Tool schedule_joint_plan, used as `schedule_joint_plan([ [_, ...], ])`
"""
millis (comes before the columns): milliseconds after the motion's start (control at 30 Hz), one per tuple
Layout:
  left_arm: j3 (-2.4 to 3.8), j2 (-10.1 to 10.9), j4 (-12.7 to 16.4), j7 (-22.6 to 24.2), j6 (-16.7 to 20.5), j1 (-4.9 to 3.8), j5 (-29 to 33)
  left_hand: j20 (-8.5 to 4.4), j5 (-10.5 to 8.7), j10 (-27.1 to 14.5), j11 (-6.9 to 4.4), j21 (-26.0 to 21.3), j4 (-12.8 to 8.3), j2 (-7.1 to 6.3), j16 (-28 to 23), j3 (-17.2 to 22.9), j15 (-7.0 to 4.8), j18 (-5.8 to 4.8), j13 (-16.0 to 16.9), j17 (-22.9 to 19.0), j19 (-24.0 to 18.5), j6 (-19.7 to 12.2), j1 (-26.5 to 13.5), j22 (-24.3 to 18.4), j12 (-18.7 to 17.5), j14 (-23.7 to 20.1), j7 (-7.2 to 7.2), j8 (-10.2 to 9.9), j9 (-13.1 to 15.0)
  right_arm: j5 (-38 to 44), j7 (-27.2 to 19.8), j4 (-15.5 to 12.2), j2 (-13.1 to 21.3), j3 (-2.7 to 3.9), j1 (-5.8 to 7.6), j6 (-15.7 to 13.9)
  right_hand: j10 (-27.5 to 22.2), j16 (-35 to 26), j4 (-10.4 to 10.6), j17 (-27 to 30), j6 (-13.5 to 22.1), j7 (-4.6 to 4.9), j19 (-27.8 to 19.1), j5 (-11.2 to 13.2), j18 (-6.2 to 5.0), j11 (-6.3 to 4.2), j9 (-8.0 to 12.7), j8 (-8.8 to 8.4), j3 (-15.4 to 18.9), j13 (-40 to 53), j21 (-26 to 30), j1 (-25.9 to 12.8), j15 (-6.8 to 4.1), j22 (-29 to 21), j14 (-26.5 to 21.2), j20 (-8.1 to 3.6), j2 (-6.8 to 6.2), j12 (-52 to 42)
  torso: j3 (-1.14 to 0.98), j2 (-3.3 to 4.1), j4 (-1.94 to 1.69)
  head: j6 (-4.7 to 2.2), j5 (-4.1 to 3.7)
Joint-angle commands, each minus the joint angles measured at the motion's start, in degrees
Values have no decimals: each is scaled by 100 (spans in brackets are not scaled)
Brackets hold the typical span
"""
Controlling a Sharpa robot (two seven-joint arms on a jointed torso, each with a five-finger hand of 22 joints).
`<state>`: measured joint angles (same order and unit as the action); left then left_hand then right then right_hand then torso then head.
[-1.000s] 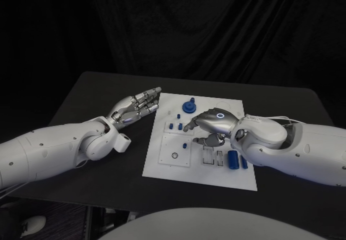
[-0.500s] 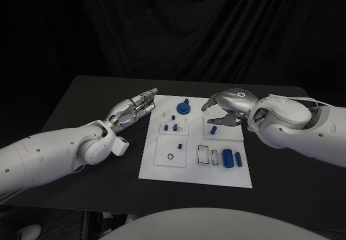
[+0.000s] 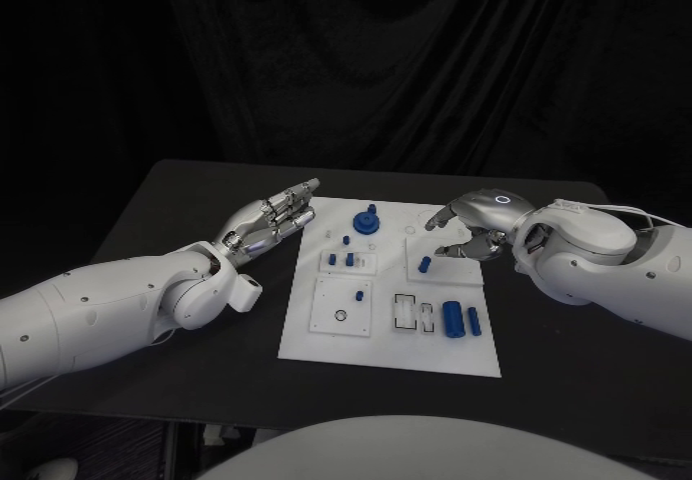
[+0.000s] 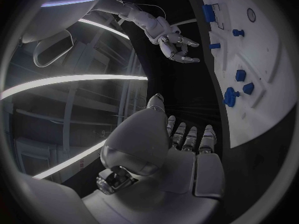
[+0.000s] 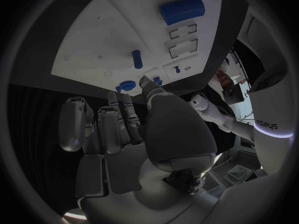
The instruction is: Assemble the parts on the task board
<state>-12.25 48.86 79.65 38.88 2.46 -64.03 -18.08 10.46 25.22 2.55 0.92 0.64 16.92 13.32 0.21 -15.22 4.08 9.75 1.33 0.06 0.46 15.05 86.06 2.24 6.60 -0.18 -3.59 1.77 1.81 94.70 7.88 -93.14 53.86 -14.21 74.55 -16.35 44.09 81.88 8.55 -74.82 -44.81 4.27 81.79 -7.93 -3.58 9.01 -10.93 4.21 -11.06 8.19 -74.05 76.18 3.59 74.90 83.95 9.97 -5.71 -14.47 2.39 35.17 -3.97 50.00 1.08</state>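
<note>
Lying in the middle of the black tabletop (image 3: 173,190), the white task board (image 3: 335,340) has bare dark surface along its left, right and near edges; its far edge sits close to the back rim of the tabletop. On the board, a round blue knob part (image 3: 368,221) stands near the far edge; small blue pegs (image 3: 340,260) stand in a raised square block behind the centre; a single blue peg (image 3: 426,264) stands toward the right edge; two blue cylinders (image 3: 460,319) lie side by side near the right edge, just beside two rectangular slots (image 3: 415,313). The left hand (image 3: 267,222) rests off the board's far left corner, palm turned inward, fingers (image 3: 300,196) stretched out straight and together, holding nothing; its tips lie just beside the board's left edge without touching any part. The right hand (image 3: 473,222) hovers at the board's far right corner, above its edge, fingers loosely curled and apart with nothing between them; the single peg stands just below and to the left of it, apart from the fingertips. In the right wrist view the same hand (image 5: 124,134) is spread above the board (image 5: 93,50), empty.
</note>
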Motion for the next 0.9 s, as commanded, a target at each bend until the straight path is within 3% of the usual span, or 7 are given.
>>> schedule_joint_plan([
  [33,6,-22,-1,520,49,9,31,-44,31,5,40,-21,-35,21,-21,-2,-38,42,-7,-6,-10,-12,-7,-10,-18,18,-13,-4,-3,-137,-36,40,-16,3,-62,39,115,38,42,-15,-13,41,48,20,-3,-1,49,-33,13,-55,-44,97,51,1031,85,2,8,30,-9,-78,4,0,0],
  [200,6,-41,-25,530,52,16,31,-94,44,5,42,-22,-33,24,-21,5,-61,40,-6,-6,-11,-16,13,-17,-15,18,-3,-3,-3,-170,-101,142,-70,3,-152,17,232,39,50,-10,89,130,57,19,-2,-17,117,-59,35,-113,-53,148,41,1034,88,-5,10,45,-8,-108,-4,0,9],
  [300,6,-45,-28,530,48,24,32,-102,46,5,42,-22,-32,27,-21,7,-64,38,-6,-6,-11,-18,15,-16,-15,18,2,-4,-3,-209,-145,210,-109,3,-200,10,273,41,39,-12,72,170,61,18,-1,-25,130,-46,38,-134,-58,184,36,1036,90,-11,14,52,-13,-102,24,0,27],
  [400,6,-27,-7,528,55,31,32,-106,48,4,41,-22,-32,30,-21,9,-67,36,-6,-6,-11,-18,18,-16,-17,18,6,-4,-3,-242,-176,249,-133,3,-237,2,315,43,29,-15,30,212,67,16,1,-33,137,-28,42,-154,-68,213,28,1039,93,-16,18,57,-13,-116,9,0,-16],
  [633,6,-34,6,524,17,38,195,-124,54,5,38,-21,-48,31,-21,29,-72,24,-5,-6,-10,-7,66,-16,-12,18,28,-2,-2,-269,-247,362,-228,3,-316,-17,444,49,-74,-20,-23,255,79,-123,5,-60,174,-27,20,-207,-86,378,4,1045,100,-40,37,65,-28,-145,-8,0,-42],
  [700,6,-32,7,525,11,40,221,-128,61,6,42,-22,-53,35,-21,41,-71,20,-5,-6,-10,-1,88,-18,-9,18,34,-1,-1,-271,-269,403,-268,3,-346,-23,490,49,-131,-20,-61,263,83,-229,7,-69,183,-19,1,-225,-91,450,-4,1047,101,-48,48,69,-22,-146,5,0,-35],
  [900,6,-9,28,532,-12,44,267,-129,77,6,48,-21,-61,32,-21,54,-70,15,-4,-6,-9,4,121,-16,-7,18,39,1,0,-275,-323,577,-451,4,-439,28,558,52,-195,-22,-106,273,90,-345,9,-83,196,-15,-15,-247,-102,512,-17,1050,105,-60,58,74,-42,-196,18,0,-8],
])
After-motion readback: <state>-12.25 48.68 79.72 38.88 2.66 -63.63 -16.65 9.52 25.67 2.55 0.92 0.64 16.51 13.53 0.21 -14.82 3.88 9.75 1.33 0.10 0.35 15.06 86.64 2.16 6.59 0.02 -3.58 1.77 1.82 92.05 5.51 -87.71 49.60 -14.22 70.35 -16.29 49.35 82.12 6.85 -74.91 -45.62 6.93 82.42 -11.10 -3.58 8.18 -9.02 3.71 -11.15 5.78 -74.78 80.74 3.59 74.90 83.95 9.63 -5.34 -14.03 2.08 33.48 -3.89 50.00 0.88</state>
